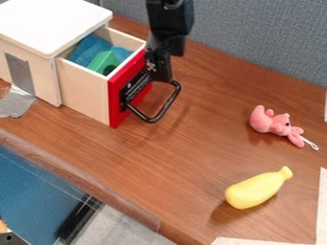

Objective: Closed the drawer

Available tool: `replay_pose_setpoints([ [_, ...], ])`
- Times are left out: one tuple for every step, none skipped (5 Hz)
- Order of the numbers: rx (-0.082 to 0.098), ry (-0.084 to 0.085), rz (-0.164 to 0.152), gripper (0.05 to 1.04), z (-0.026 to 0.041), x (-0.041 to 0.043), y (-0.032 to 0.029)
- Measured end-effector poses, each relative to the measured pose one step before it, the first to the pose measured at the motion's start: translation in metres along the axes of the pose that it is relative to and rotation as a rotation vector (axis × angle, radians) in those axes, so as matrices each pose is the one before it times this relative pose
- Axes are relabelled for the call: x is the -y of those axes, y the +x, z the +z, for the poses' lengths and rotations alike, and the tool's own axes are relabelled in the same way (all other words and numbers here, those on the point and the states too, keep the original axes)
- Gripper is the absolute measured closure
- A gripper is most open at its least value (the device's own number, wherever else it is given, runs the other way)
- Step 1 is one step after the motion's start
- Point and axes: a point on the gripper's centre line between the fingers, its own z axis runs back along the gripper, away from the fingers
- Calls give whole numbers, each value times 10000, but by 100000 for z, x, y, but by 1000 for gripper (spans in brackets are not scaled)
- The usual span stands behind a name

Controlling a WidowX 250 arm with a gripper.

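- Drawer [83, 89] stood partly out of white-topped cabinet [51, 24], far left; red front, black handle [171, 100].
- Gripper [157, 72] hung at drawer's red front, beside handle; could not tell whether apart or together.
- Blue cloth [89, 48] and green block [102, 62] lay in drawer.
- Pink toy [278, 124] lay right; yellow squash [256, 189], near right.

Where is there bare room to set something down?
Bare table lies between the handle and pink toy, and between the red front and yellow toy. Crowded: that front, beside the arm, and the drawer, holding a green block and blue material.
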Motion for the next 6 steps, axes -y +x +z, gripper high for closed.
replay_pose_setpoints([
  [261,-419,-1115,83,-1990,443,1580],
  [-44,85,34,83,-1016,159,854],
  [-177,-194,309,83,-1578,592,192],
  [-226,128,76,83,-384,-115,-104],
  [-203,-216,146,83,-1360,644,-636],
  [-173,20,60,83,-453,58,-646],
])
